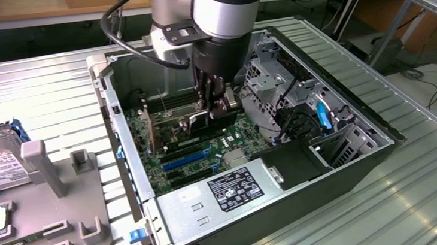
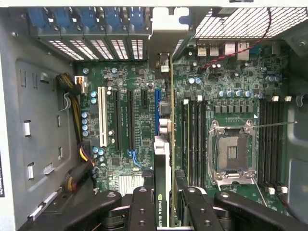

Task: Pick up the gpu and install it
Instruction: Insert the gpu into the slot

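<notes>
Evidently the gripper (image 2: 166, 195) pinches the gpu (image 2: 163, 163) edge-on, at the exterior view's centre, so its edge faces the motherboard (image 2: 226, 72).

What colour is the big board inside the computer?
The board is green; the wrist view shows it best.

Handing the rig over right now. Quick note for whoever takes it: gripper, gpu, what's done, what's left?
Gripper: shut on the gpu, a finger on each face, card held edge-on.
Where: the arm reaches down into the open PC case. The card is over the motherboard, running alongside the blue slot.
Done: gpu is picked up and inside the case.
Left: install not confirmed. I cannot tell whether the card's edge has entered a slot, and the gripper has not let go.
</notes>
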You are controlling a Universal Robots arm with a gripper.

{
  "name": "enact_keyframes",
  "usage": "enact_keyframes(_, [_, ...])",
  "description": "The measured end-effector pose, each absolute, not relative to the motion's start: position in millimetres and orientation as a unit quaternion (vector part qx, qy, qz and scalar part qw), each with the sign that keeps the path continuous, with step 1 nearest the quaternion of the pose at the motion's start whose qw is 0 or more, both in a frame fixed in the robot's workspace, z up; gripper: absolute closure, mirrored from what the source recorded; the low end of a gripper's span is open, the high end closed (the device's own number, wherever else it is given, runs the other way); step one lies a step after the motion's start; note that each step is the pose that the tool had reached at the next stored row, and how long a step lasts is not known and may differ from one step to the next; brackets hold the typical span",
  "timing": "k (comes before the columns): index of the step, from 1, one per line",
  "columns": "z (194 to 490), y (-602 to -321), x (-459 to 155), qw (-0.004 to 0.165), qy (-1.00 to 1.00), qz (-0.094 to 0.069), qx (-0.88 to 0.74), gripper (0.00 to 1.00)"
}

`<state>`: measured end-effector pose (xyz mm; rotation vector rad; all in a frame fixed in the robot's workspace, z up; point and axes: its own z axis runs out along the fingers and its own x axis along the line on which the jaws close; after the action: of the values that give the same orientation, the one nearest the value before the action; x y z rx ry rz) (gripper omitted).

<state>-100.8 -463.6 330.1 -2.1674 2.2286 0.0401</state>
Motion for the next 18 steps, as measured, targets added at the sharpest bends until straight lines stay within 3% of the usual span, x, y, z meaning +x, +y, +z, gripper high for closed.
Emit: enact_keyframes(18, [321.5,-463.6,-101.0,0.016,0.72,0.012,-0.694,0.73])
